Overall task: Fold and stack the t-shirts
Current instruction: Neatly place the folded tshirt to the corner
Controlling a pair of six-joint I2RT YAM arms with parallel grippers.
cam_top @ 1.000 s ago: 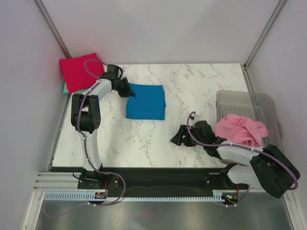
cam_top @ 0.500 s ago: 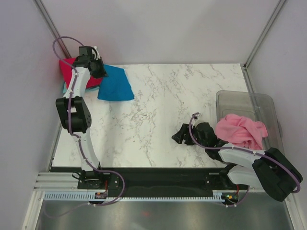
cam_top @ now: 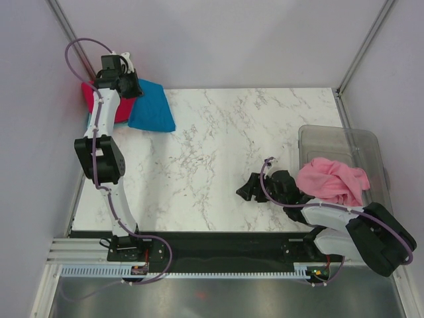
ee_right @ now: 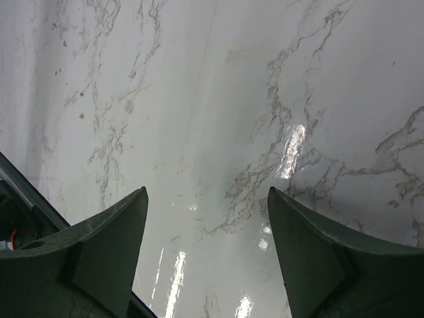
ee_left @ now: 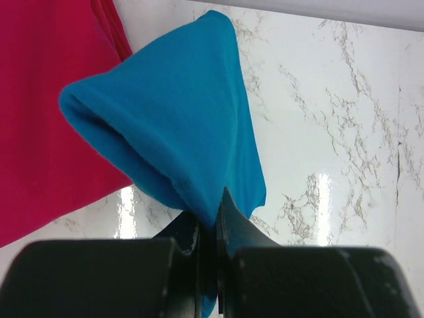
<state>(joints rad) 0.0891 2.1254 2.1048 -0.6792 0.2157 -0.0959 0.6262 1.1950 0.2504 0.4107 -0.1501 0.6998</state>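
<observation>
Pinching one edge of the blue t-shirt [ee_left: 179,132] between its two fingers, the left gripper [ee_left: 207,218] is closed tight on the cloth. In the wrist view the folded bundle hangs from this single grip and sags into a cone shape. I judge that one edge is held so the folds stay together while the shirt is carried. Seen from above, this gripper [cam_top: 129,89] is at the far left corner of the table [cam_top: 252,126]. The blue shirt [cam_top: 152,109] lies partly over the edge of the red t-shirt [cam_top: 87,98], which is already folded flat there, with a thin pale teal edge [cam_top: 87,118] showing under it. So the corner seems to serve as the stacking place, and the blue shirt is probably about to go on top; it is not yet laid square on the pile. Well apart, near the front right, the right gripper [cam_top: 248,189] hovers low over bare marble with its jaws spread wide and nothing between them. It waits just beside the clear tub [cam_top: 344,138], where the pink t-shirt [cam_top: 331,180] lies crumpled and unfolded, likely the next one to take.
</observation>
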